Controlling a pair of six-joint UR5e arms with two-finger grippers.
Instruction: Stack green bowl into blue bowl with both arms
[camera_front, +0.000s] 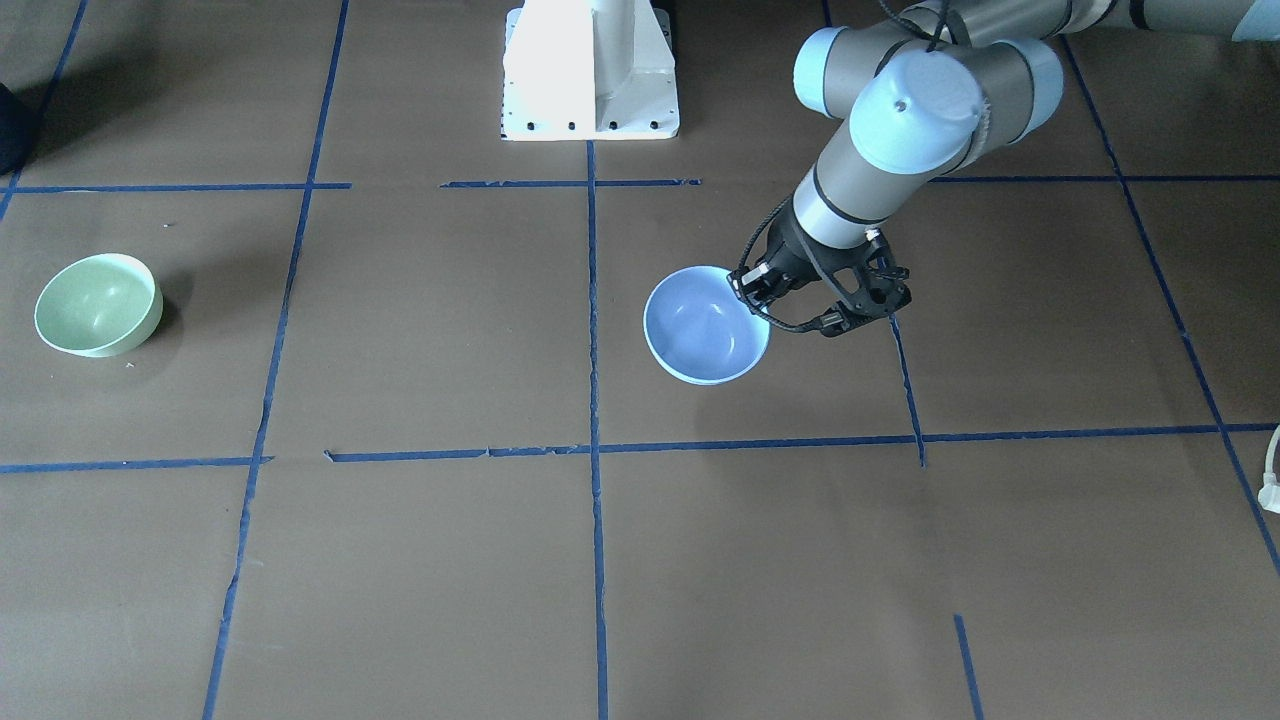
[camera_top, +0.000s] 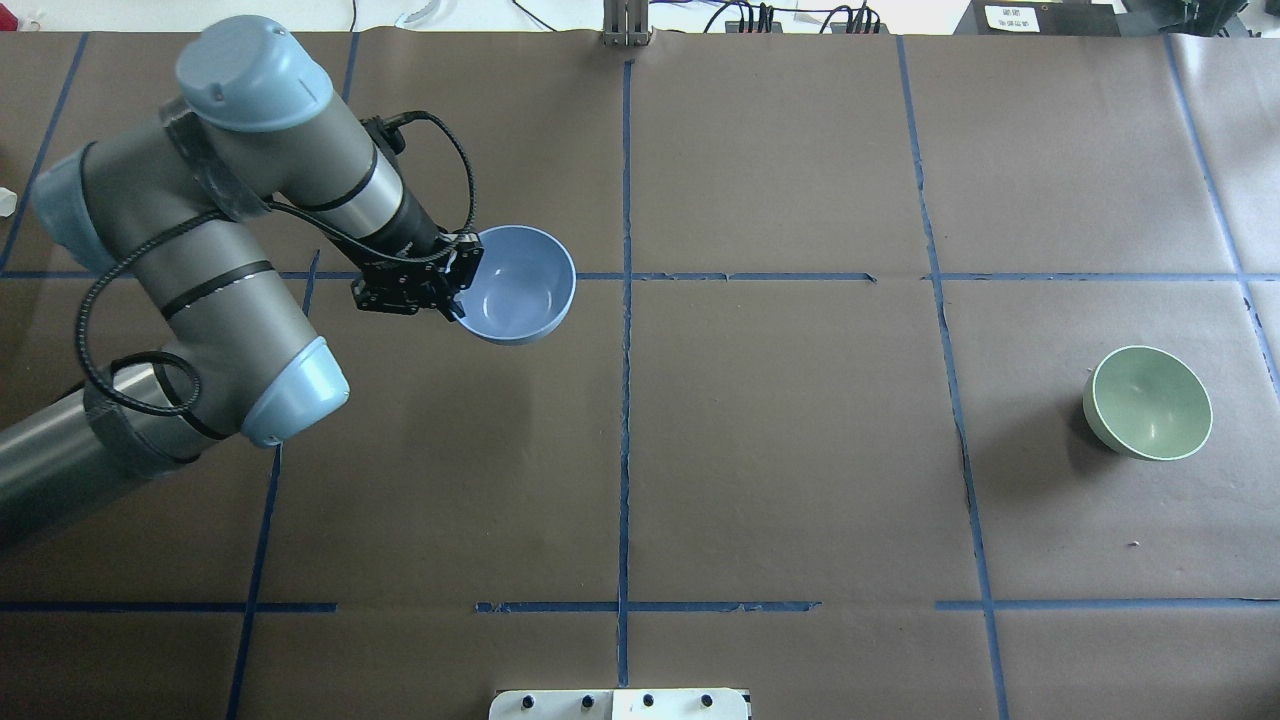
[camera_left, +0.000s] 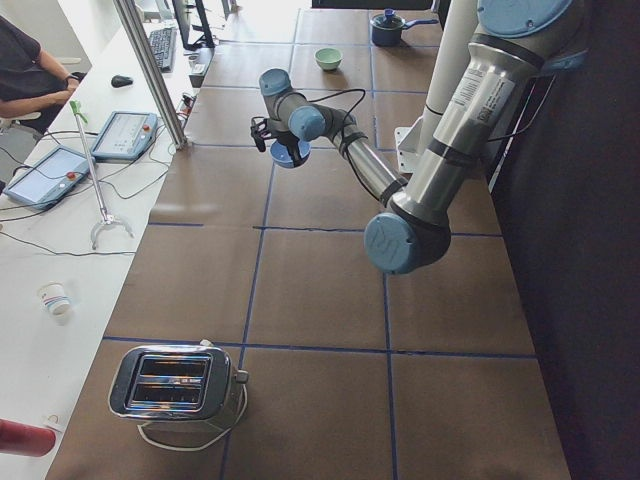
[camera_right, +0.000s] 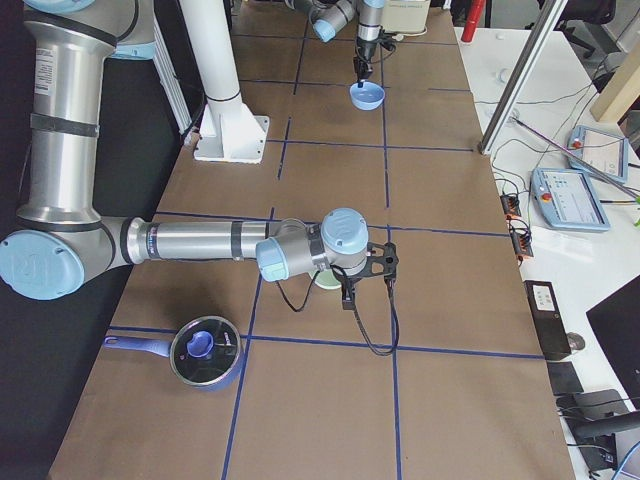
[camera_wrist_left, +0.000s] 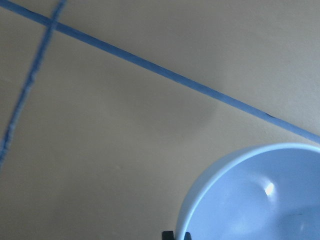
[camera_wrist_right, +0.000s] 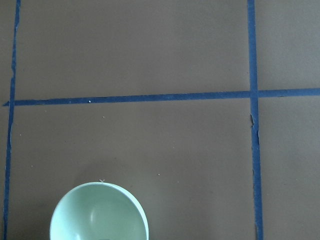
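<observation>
The blue bowl (camera_front: 705, 340) hangs tilted a little above the brown table, left of centre in the overhead view (camera_top: 520, 285). My left gripper (camera_front: 760, 295) is shut on its rim, one finger inside and one outside; the left wrist view shows the bowl (camera_wrist_left: 260, 200) over its shadow. The green bowl (camera_top: 1148, 402) sits upright on the table far to the right, also seen in the right wrist view (camera_wrist_right: 99, 212). My right gripper (camera_right: 388, 268) shows only in the exterior right view, beside the green bowl (camera_right: 325, 282); it is wide open.
The white pedestal base (camera_front: 590, 70) stands at the robot's side of the table. A toaster (camera_left: 175, 385) sits at the table's left end and a lidded pot (camera_right: 205, 350) at its right end. Blue tape lines cross the table.
</observation>
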